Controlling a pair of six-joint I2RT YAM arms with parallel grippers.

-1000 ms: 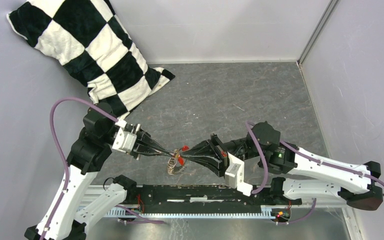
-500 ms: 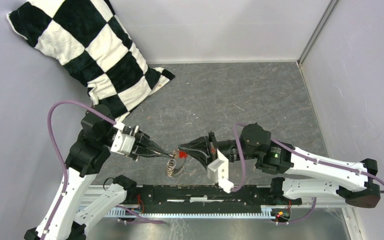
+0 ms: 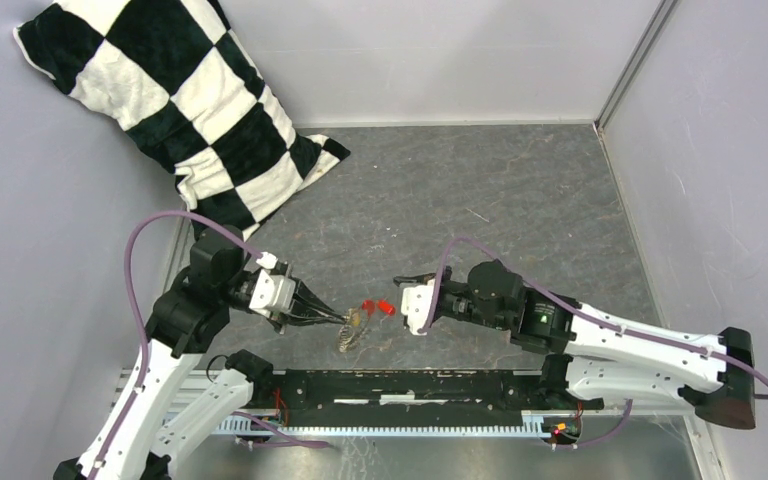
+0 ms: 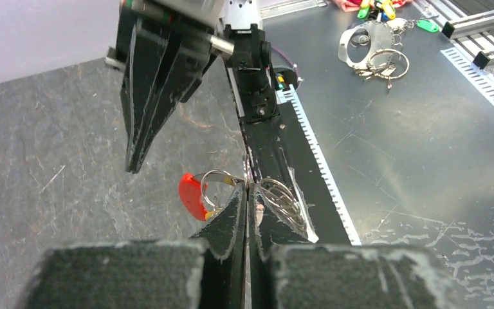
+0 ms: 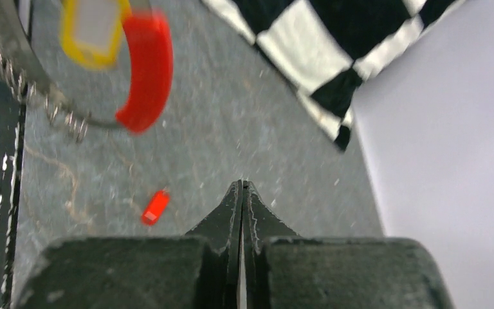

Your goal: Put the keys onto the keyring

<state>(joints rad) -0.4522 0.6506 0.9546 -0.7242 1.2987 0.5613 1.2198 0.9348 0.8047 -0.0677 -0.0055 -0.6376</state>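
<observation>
Grey slate tabletop (image 3: 520,190) boxed by pale walls (image 3: 440,60). Checkered pillow (image 3: 170,90) slumped in the corner far left of the keyring (image 4: 275,195), open slate running behind the ring to the walls, black rail (image 3: 400,385) close along its near side. Left gripper (image 4: 247,188) pinched shut on the keyring, yellow key (image 5: 93,29) blurred against it. Small red key (image 5: 155,206) lying loose on the slate just right of the ring. Right gripper (image 4: 132,168) closed tight on nothing, tip near the ring, not touching.

Closed right gripper (image 5: 242,187) low centre, red key (image 5: 155,206) on floor (image 5: 244,116) — blurred keyring (image 5: 145,76), yellow key (image 5: 94,29) upper left
</observation>
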